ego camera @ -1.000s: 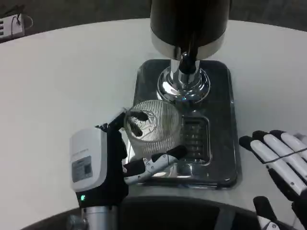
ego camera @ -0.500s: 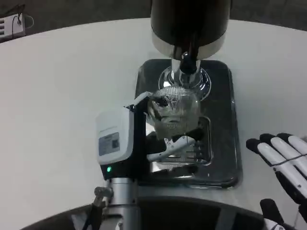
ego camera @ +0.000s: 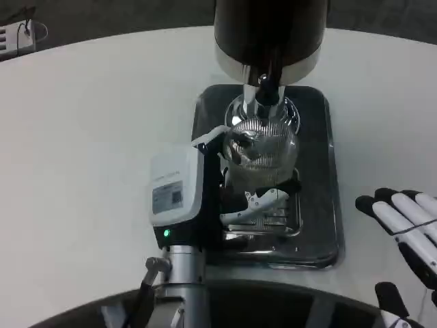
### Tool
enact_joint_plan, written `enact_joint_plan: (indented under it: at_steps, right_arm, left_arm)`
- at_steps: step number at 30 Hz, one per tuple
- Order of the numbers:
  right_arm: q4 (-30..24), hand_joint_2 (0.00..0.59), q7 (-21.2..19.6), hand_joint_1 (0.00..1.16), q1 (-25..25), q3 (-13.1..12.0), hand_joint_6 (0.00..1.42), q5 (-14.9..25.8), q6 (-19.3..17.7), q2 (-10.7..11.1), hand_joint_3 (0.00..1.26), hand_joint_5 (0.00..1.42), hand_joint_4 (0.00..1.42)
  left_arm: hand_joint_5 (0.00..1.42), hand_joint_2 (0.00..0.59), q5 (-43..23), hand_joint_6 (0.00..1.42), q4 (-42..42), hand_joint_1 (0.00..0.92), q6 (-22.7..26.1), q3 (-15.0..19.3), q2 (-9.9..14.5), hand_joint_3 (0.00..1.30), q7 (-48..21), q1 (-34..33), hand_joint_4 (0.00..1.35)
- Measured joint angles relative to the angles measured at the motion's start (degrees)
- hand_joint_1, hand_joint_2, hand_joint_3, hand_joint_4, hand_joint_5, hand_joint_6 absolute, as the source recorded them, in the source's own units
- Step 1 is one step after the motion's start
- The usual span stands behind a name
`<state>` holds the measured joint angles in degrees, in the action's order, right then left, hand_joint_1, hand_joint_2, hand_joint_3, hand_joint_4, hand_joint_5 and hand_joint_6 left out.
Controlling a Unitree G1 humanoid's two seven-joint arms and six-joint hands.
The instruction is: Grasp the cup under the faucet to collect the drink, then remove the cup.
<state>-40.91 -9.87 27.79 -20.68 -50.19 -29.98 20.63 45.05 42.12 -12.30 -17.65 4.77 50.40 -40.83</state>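
A clear ribbed glass cup (ego camera: 261,152) stands over the dark metal drip tray (ego camera: 317,178), just in front of and below the chrome faucet (ego camera: 265,87) of the black drink dispenser (ego camera: 270,31). My left hand (ego camera: 188,198) grips the cup from its left side, with the thumb across its front and the fingers around its back. My right hand (ego camera: 410,232) waits at the lower right of the picture, off the tray, fingers spread and holding nothing. Whether any drink is in the cup cannot be told.
The tray has a slotted grate (ego camera: 270,215) in its front half. The round white table (ego camera: 89,137) stretches to the left and behind. A small white item (ego camera: 17,34) lies at the far left corner.
My left hand has carried the cup away from me and to the right, from the tray's front left to beneath the faucet. The right hand has drifted slightly right.
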Motion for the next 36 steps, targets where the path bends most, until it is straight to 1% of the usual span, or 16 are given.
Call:
enact_joint_plan:
  at_steps: [1, 3, 6, 8, 11, 13, 15, 17, 20, 23, 26, 27, 29, 32, 36]
  right_arm:
    - [0.0, 0.586, 0.0, 0.2, 0.0, -0.01, 0.21, 0.02, -0.01, 0.0, 0.15, 0.15, 0.12]
    - [0.05, 0.586, 0.0, 0.2, 0.0, -0.04, 0.21, 0.11, -0.01, 0.0, 0.15, 0.15, 0.12]
    - [0.1, 0.584, 0.0, 0.2, -0.01, -0.05, 0.21, 0.32, -0.18, 0.02, 0.15, 0.15, 0.12]
    - [0.14, 0.583, 0.0, 0.2, -0.03, -0.05, 0.21, 0.36, -0.22, 0.02, 0.15, 0.16, 0.12]
    - [0.21, 0.581, 0.0, 0.2, -0.11, -0.05, 0.21, 0.36, -0.26, 0.0, 0.15, 0.16, 0.12]
    - [0.36, 0.581, 0.0, 0.2, -0.21, -0.03, 0.21, 0.37, -0.27, -0.02, 0.15, 0.16, 0.12]
    - [0.45, 0.581, 0.0, 0.2, -0.35, -0.02, 0.21, 0.36, -0.29, -0.04, 0.15, 0.16, 0.12]
    - [0.55, 0.581, 0.0, 0.2, -0.36, 0.0, 0.21, 0.37, -0.36, -0.14, 0.15, 0.16, 0.12]
    - [0.73, 0.577, -0.02, 0.19, -0.42, 0.07, 0.21, 0.37, -0.62, -0.18, 0.15, 0.16, 0.12]
    - [1.0, 0.575, -0.03, 0.19, -0.37, 0.2, 0.21, 0.48, -0.84, -0.34, 0.15, 0.16, 0.12]
    - [1.32, 0.573, -0.04, 0.18, -0.35, 0.24, 0.21, 0.52, -1.02, -0.33, 0.15, 0.16, 0.12]
    - [1.43, 0.573, -0.03, 0.18, -0.39, 0.26, 0.21, 0.53, -1.04, -0.33, 0.15, 0.16, 0.12]
    - [1.81, 0.572, -0.05, 0.18, -0.46, 0.45, 0.22, 0.56, -1.27, -0.35, 0.15, 0.16, 0.12]
    - [2.22, 0.572, -0.05, 0.18, -0.57, 0.59, 0.22, 0.56, -1.27, -0.39, 0.15, 0.16, 0.12]
    - [2.26, 0.571, -0.06, 0.17, -0.51, 0.73, 0.22, 0.55, -1.28, -0.49, 0.15, 0.16, 0.12]
  left_arm:
    - [0.5, 0.023, -0.08, 0.49, -0.08, 0.171, -0.17, -0.14, 0.15, 0.31, -0.24, 0.2, 0.13]
    - [0.46, 0.028, -0.83, 0.43, -0.44, 0.156, -0.86, -0.35, 0.68, 0.25, -0.92, 0.75, 0.07]
    - [0.41, 0.031, -2.01, 0.39, -0.74, 0.129, -1.16, -0.49, 1.3, 0.21, -2.4, 0.86, 0.03]
    - [0.39, 0.031, -2.11, 0.36, -0.94, 0.105, -1.31, -0.68, 1.59, 0.2, -3.2, 0.94, 0.02]
    - [0.36, 0.003, -2.12, 0.33, -1.9, 0.01, -1.31, -0.94, 1.91, 0.17, -3.62, 1.76, 0.0]
    - [0.32, 0.0, -2.2, 0.27, -3.54, 0.0, -1.44, -0.92, 2.04, 0.12, -3.79, 2.94, 0.0]
    - [0.3, 0.0, -3.02, 0.24, -5.53, 0.0, -1.84, -0.63, 2.27, 0.11, -4.63, 4.0, 0.0]
    - [0.29, 0.0, -4.63, 0.23, -9.61, 0.0, -3.15, -0.04, 2.87, 0.1, -6.27, 6.34, 0.0]
    - [0.28, 0.0, -5.11, 0.21, -14.67, 0.0, -3.23, 1.18, 3.45, 0.1, -7.33, 9.46, 0.0]
    - [0.25, 0.0, -6.31, 0.19, -24.37, 0.0, -2.42, 3.59, 3.58, 0.09, -8.13, 15.14, 0.0]
    - [0.22, 0.037, -6.66, 0.16, -33.32, 0.0, -1.08, 6.1, 3.66, 0.06, -9.49, 19.18, 0.0]
    - [0.2, 0.052, -6.75, 0.15, -35.06, 0.0, -0.82, 6.52, 3.64, 0.04, -9.84, 19.72, 0.0]
    - [0.16, 0.072, -6.9, 0.11, -42.75, 0.0, 0.87, 7.52, 3.33, 0.01, -13.1, 22.41, 0.0]
    - [0.12, 0.096, -6.15, 0.06, -51.68, 0.0, 3.25, 7.53, 2.51, 0.0, -17.28, 24.34, 0.0]
    - [0.1, 0.117, -5.88, 0.04, -60.67, 0.0, 8.18, 6.69, 0.18, 0.0, -24.05, 25.61, 0.0]
